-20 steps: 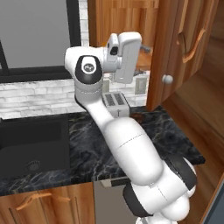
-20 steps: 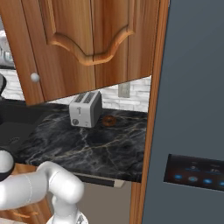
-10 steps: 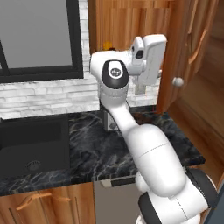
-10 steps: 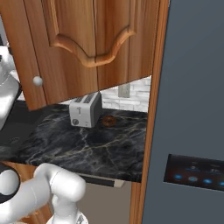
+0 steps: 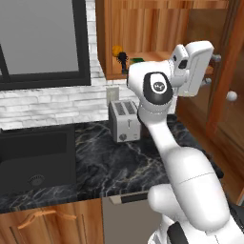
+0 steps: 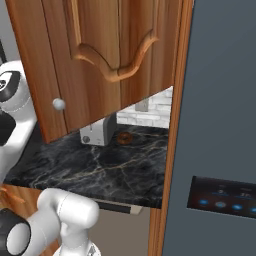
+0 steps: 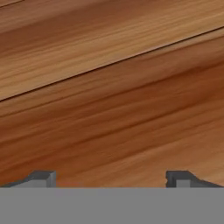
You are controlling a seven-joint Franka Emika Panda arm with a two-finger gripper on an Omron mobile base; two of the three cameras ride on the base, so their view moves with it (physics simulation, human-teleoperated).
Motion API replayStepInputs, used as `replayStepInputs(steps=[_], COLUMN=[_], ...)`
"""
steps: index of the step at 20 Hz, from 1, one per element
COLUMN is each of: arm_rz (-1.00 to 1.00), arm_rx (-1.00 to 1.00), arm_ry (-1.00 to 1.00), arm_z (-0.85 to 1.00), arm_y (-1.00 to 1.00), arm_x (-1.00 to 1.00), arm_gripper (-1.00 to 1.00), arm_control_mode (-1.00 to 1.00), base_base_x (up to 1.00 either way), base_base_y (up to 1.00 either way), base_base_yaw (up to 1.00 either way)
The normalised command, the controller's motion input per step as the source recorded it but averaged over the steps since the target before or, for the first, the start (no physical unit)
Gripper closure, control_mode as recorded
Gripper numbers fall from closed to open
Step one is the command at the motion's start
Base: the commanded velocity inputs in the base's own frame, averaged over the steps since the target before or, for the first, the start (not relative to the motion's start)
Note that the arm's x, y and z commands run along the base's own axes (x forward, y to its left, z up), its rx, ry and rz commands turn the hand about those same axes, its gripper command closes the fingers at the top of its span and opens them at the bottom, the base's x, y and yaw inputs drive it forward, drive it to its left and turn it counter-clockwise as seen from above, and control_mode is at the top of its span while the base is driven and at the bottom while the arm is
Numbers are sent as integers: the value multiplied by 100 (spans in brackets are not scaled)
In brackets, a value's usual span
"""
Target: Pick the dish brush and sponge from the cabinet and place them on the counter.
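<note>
- Standing upright on the shelf of the open cabinet [image 5: 143,28], the dish brush [image 5: 123,60] was seen near the shelf's left end, just beside a small orange ball [image 5: 116,50].
- A green sliver to the right of the brush, at the shelf's front edge, was taken to be the sponge [image 5: 138,60]; most of it was hidden by the arm.
- The gripper [image 7: 111,178] was seen in the hand view with its two finger tips well apart and nothing between them, facing bare wood grain at close range.
- In the left base view the hand was raised at shelf height, to the right of both items and close to the swung-out door [image 6: 100,60] with its round grey knob [image 6: 59,104].
- The step in hand was judged to be the push to open the cabinet door further, with neither item yet lifted.
- For a clean grasp, the hand would need to be turned leftward until the brush is framed between the finger tips, then closed on the slim handle without the ball being knocked.
- The black marble counter [image 5: 95,162] below was noted as the drop place, with open surface in front of the toaster [image 5: 124,120] and right of the sink [image 5: 35,157].
</note>
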Motion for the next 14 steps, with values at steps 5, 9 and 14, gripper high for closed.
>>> replayStepInputs(steps=[5, 9, 14], arm_rz=[-1, -1, -4], arm_rx=[-3, -3, -3], arm_ry=[0, 1, 5], arm_z=[0, 0, 0], arm_y=[-75, -71, -69], arm_x=[-20, -8, 0], arm_gripper=[-100, -100, -100], arm_control_mode=[-100, -100, -100], base_base_x=[0, 0, 0], base_base_y=[0, 0, 0], base_base_yaw=[0, 0, 0])
